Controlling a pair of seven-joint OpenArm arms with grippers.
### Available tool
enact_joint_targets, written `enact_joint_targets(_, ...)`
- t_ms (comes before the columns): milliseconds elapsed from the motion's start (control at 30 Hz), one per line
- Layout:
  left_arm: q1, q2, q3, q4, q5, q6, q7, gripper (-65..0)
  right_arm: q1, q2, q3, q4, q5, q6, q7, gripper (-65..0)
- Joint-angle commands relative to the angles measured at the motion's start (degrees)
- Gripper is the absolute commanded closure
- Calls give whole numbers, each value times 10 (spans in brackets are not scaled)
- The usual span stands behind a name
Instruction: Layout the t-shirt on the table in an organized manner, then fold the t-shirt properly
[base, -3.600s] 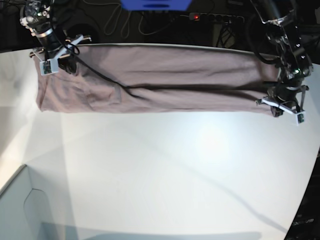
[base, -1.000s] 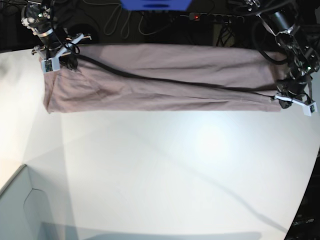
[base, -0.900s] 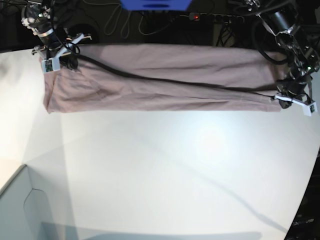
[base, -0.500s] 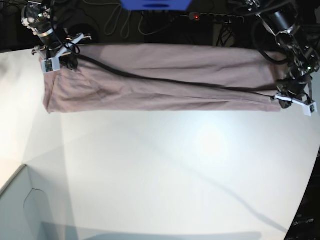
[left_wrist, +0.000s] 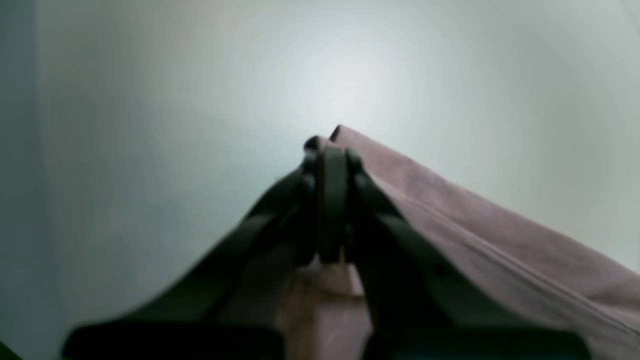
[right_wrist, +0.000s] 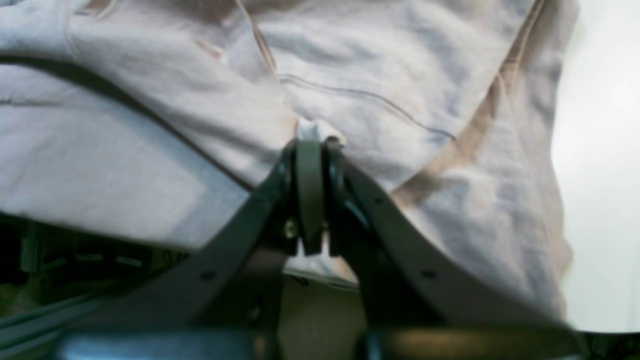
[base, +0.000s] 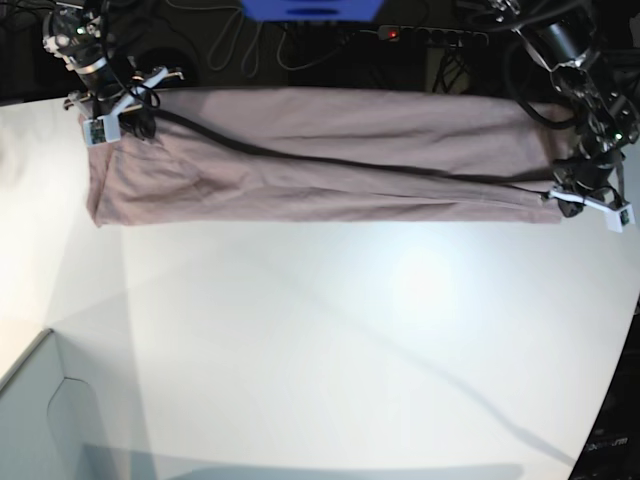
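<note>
Here both hands, left hand (base: 560, 197) and right hand (base: 128, 118), pinch the soft, creased mauve t-shirt (base: 330, 160).

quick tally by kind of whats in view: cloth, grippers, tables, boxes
t-shirt: 1
grippers, left gripper and right gripper: 2
table: 1
pale grey box: 1
total: 5

- Left gripper (left_wrist: 330, 165): matte black fingers tapering from a broad base to narrow rounded tips.
- Right gripper (right_wrist: 310, 155): same black fingers, small screw holes along them, brass screw between.
- Both arms: black, cabled, white wrist brackets.
</note>
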Motion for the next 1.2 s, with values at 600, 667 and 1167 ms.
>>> enact_joint_targets(600, -5, -8, 0, 8, -7, -2, -9, 0, 5, 3, 2, 8, 9, 1, 12, 0)
enact_joint_targets(667, -4, -8, 0, 8, -7, -2, -9, 0, 5, 3, 2, 8, 9, 1, 12, 0)
enact_joint_targets(1167, -4, -8, 0, 8, -7, -2, -9, 0, 5, 3, 2, 8, 9, 1, 12, 0)
